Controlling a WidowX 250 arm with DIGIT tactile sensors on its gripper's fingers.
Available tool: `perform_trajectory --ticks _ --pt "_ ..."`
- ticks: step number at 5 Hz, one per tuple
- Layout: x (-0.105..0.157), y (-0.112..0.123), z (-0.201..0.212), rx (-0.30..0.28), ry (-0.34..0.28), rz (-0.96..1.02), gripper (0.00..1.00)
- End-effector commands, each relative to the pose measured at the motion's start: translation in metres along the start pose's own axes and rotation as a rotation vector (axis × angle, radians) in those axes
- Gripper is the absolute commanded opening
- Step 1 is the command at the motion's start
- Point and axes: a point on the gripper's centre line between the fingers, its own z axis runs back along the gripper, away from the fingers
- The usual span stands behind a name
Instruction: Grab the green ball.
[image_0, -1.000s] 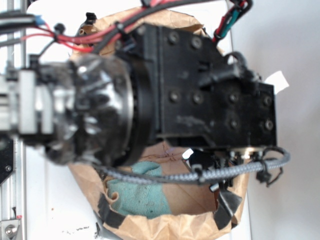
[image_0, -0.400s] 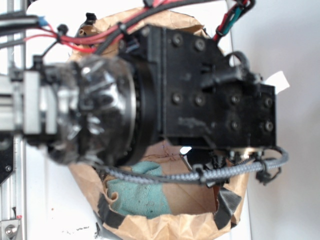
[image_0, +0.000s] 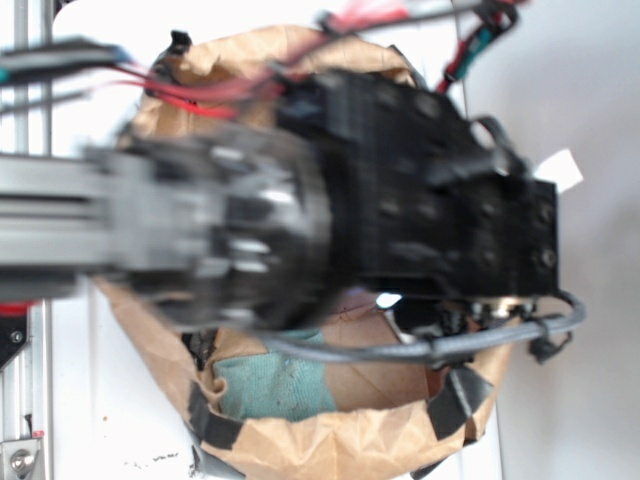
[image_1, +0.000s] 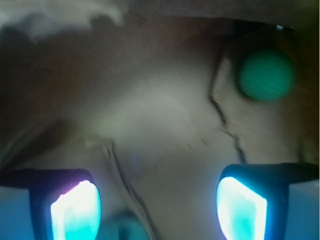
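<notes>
On my wrist feed I see the gripper (image_1: 157, 207) with its two fingertips spread wide, one pad (image_1: 75, 210) at the lower left and the other at the lower right, both glowing bright cyan-white, with only crumpled brown paper (image_1: 165, 130) and a bit of teal cloth showing in the gap between them. They hold nothing. The green ball (image_1: 265, 75) sits ahead of the gripper and off to the right of its centre line, roughly in line with the right fingertip but well apart from it, resting on the paper near a dark crease. The picture is blurred, so I cannot make out the ball's surface.

From the exterior camera the arm (image_0: 400, 200) fills most of the frame and is smeared by motion; it hangs over a brown paper bag (image_0: 350, 440) with black tape on its rim. I cannot see the fingertips or the ball from here, as the arm's black body hides them. Below and to the left of the arm's body a teal cloth (image_0: 275, 385) lies inside the bag. A grey braided cable (image_0: 420, 348) loops under the arm.
</notes>
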Motion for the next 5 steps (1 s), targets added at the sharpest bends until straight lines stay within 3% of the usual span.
perform_trajectory --ticks 1,2,5 --pt "0.013 0.031 0.031 -0.167 -0.137 -0.075 1.0" --pt "0.019 0.051 0.039 -0.198 -0.154 -0.07 1.0" --pt "0.042 0.07 -0.002 -0.089 -0.247 0.012 1.0"
